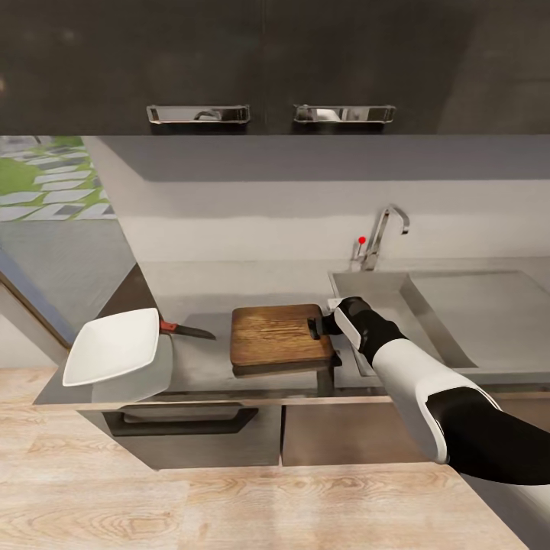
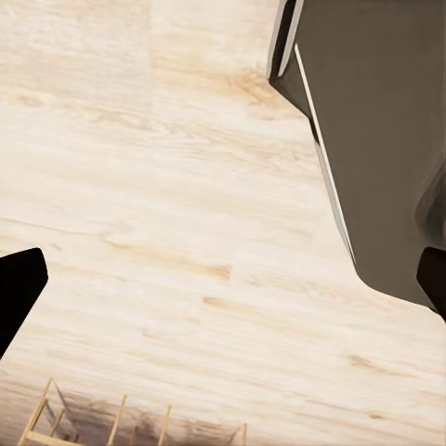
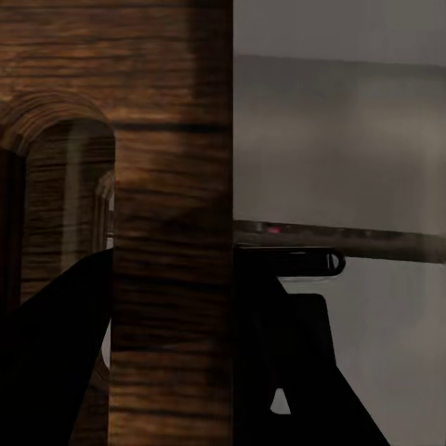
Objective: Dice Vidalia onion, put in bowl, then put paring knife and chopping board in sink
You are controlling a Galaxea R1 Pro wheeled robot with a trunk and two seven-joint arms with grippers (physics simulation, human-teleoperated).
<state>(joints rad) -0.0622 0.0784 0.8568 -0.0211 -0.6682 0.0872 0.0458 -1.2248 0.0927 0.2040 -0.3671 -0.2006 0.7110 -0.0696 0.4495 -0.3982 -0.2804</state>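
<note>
Right gripper [image 1: 319, 325] pinches the slotted end of the chopping board [image 1: 279, 334], raised slightly above the countertop [image 1: 191, 290] beside the sink [image 1: 458, 313]. The board appears stiff, flat and moderately heavy; an end hold invites sag

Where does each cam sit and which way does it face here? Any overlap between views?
Head view: on the robot's head, looking forward and down at the countertop, bowl, paring knife and sink; the right arm reaches in, right gripper at the chopping board.
Left wrist view: on the left arm, facing down at the wood floor beside a dark cabinet; fingertips wide apart.
Right wrist view: close on the board, fingers either side.
Shared: head and right wrist both show the board.
</note>
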